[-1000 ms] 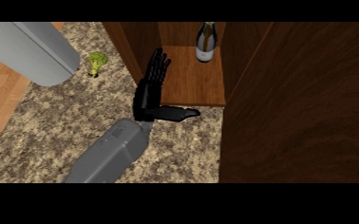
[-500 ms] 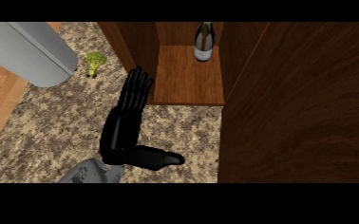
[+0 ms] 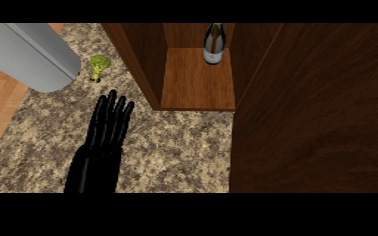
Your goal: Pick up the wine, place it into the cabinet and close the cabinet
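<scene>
Wine (image 3: pixel 215 44) was seen upright, deep in the open cabinet (image 3: pixel 196 82) at 12 o'clock | left hand (image 3: pixel 107 127) was held flat at 8 o'clock, fingers straight, nothing gripped | broccoli (image 3: pixel 97 66) was left at 10 o'clock.

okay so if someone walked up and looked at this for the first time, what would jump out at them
First, the black hand lying open with straight fingers over the speckled granite counter at lower left. Next, the open wooden cabinet at top centre, with a wine bottle standing upright at the back of its shelf. A small green vegetable, maybe broccoli, sits left of the cabinet beside a grey rounded object.
</scene>
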### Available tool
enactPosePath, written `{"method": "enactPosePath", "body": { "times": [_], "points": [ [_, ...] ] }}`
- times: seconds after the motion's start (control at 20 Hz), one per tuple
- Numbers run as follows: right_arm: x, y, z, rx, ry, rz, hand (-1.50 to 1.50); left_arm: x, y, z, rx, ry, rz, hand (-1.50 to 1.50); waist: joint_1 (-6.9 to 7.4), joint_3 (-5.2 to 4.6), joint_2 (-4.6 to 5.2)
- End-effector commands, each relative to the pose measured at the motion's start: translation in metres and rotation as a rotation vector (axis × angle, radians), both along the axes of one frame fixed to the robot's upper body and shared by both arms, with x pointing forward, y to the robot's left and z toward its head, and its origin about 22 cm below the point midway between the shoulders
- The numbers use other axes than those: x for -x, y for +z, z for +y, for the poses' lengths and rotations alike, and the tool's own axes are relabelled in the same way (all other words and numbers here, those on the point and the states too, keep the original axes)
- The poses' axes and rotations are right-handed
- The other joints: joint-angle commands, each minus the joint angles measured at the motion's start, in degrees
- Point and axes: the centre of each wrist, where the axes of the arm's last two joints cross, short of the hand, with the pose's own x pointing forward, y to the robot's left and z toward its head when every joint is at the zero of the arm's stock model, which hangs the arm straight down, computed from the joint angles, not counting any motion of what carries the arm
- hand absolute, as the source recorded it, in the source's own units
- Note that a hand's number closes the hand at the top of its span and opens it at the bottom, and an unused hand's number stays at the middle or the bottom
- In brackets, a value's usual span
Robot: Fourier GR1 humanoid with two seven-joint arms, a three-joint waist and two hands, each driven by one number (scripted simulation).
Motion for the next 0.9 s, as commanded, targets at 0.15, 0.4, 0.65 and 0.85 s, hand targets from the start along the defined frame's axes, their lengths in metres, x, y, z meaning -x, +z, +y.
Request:
{"method": "enactPosePath", "body": {
  "times": [0.15, 0.4, 0.65, 0.85],
  "points": [
    [0.017, -0.008, 0.015, 0.076, 0.196, 0.059, 1.5, 0.045, 0.023, 0.041, -0.027, 0.093, -0.009, -1.5, 0.25, 0.0, -0.07],
    [0.031, -0.012, 0.024, 0.004, 0.32, 0.162, 1.5, 0.05, 0.011, 0.069, -0.028, 0.164, -0.006, -1.5, -0.14, -0.06, 0.02],
    [0.05, 0.014, 0.063, -0.012, 0.368, 0.152, 1.5, 0.064, 0.026, 0.098, -0.001, 0.175, -0.019, -1.5, 0.37, -0.18, -0.11],
    [0.047, 0.017, 0.086, -0.027, 0.36, 0.123, 1.5, 0.071, 0.015, 0.131, -0.003, 0.176, -0.033, -1.5, 0.37, -0.23, -0.21]
  ]
}}
